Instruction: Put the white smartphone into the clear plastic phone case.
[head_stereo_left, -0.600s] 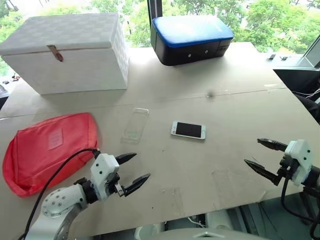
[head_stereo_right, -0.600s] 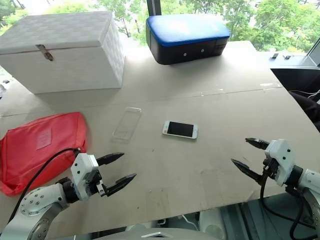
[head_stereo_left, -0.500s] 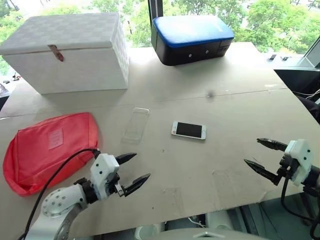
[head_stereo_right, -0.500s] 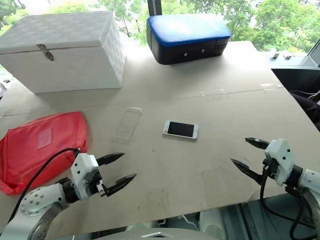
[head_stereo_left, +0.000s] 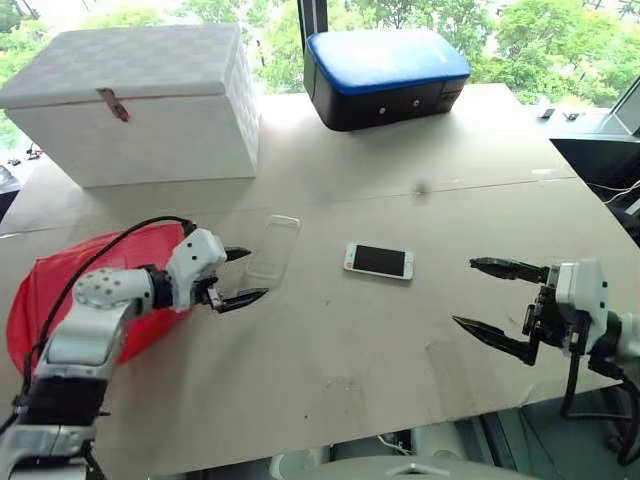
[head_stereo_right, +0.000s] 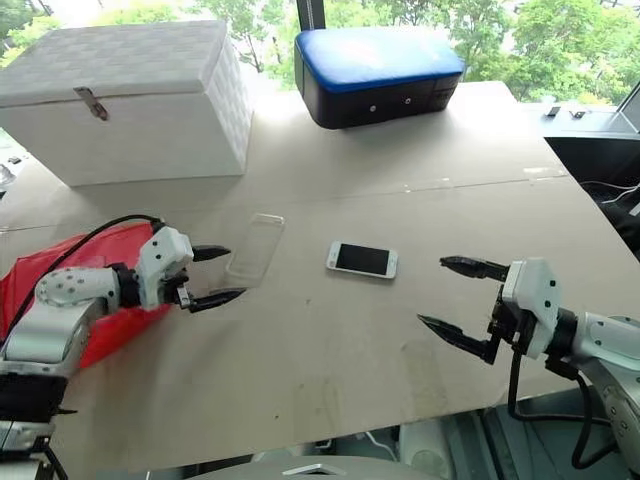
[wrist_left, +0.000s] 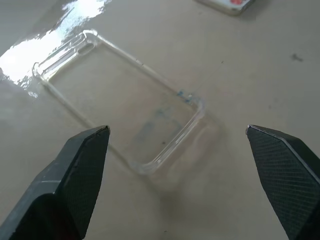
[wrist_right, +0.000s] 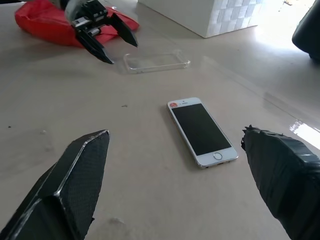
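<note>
While closing spread left gripper (head_stereo_left: 234, 276) on clear plastic phone case (head_stereo_left: 272, 248), risking thin rim skidding away, missing white smartphone (head_stereo_left: 378, 261).

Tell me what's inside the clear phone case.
The clear plastic phone case holds nothing; the bare table shows through it. The white smartphone lies apart, screen up.

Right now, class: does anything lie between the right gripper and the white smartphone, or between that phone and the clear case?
Nothing visible does. Bare table separates the open right gripper from the white smartphone, and the phone from the clear case. The open left gripper hovers beside the case.
</note>
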